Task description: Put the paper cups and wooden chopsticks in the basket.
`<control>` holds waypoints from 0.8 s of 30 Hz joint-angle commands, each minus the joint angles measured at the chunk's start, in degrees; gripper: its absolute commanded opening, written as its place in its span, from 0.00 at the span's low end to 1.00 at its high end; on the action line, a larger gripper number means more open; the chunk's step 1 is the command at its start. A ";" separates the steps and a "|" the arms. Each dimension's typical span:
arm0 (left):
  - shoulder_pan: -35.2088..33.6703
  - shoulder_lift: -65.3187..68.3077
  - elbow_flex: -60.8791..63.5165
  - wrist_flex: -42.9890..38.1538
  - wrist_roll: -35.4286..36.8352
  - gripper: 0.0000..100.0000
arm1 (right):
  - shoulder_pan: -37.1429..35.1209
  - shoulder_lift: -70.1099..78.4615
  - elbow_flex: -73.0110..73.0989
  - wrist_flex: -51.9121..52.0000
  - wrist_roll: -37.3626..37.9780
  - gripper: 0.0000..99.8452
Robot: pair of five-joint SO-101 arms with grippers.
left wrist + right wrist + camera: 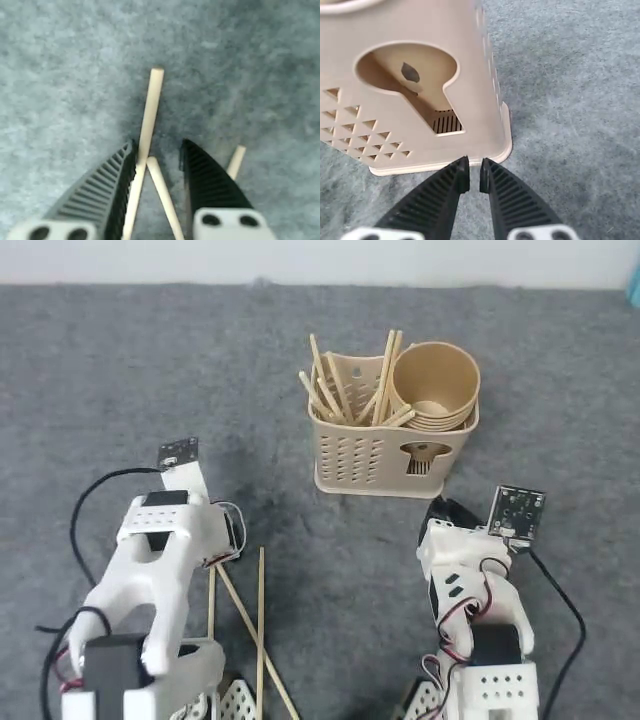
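Observation:
The beige perforated basket [372, 452] stands at the middle back, with stacked paper cups [436, 386] in its right part and several wooden chopsticks [345, 388] upright in its left part. Three loose chopsticks [261, 612] lie crossed on the carpet by the left arm [160, 540]. My left gripper [158, 145] is open low over them: one chopstick end [161, 192] lies between the fingers, a long one [150, 112] runs along one finger, and a third [235, 161] lies outside the other. My right gripper [474, 175] is shut on nothing, just short of the basket's base [440, 164].
Grey carpet [120, 390] covers the whole table. Cables [85, 510] trail beside the left arm and cables [565, 595] beside the right arm [470, 580]. The basket wall [470, 65] stands directly before the right gripper.

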 commanded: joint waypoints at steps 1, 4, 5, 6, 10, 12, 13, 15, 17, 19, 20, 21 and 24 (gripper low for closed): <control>0.44 0.62 0.92 -1.76 2.20 0.00 | 0.66 -0.04 0.97 0.40 1.49 0.05; 0.53 0.62 0.04 -1.76 2.20 0.01 | 0.66 -0.04 0.97 0.40 1.49 0.05; 0.26 0.62 -0.84 -1.67 2.20 0.01 | 0.66 -0.04 0.97 0.40 1.49 0.05; 0.18 0.62 -1.71 -1.49 2.20 0.01 | 0.66 -0.04 0.97 0.40 1.49 0.05; 0.18 0.53 -6.37 0.79 2.20 0.01 | 0.66 -0.04 0.97 0.40 1.49 0.05; 0.18 0.53 -9.63 1.93 2.29 0.01 | 0.66 -0.04 0.97 0.40 1.49 0.05; 0.18 0.53 -11.38 2.46 2.29 0.01 | 0.66 -0.04 0.97 0.40 1.49 0.05; 0.18 0.53 -15.69 4.13 2.29 0.01 | 0.66 -0.04 0.97 0.40 1.49 0.05; 0.18 0.53 -20.26 5.98 2.55 0.01 | 0.66 -0.04 0.97 0.40 1.49 0.05; 0.18 0.53 -25.54 8.09 4.40 0.01 | 0.66 -0.04 0.97 0.40 1.49 0.05; 0.18 0.53 -28.26 9.23 5.01 0.01 | 0.66 -0.04 0.97 0.40 1.49 0.05; 0.18 0.53 -30.90 10.20 5.36 0.01 | 0.66 -0.04 0.97 0.40 1.49 0.05; 0.18 0.53 -38.55 12.84 5.45 0.01 | 0.66 -0.13 0.97 0.40 1.49 0.05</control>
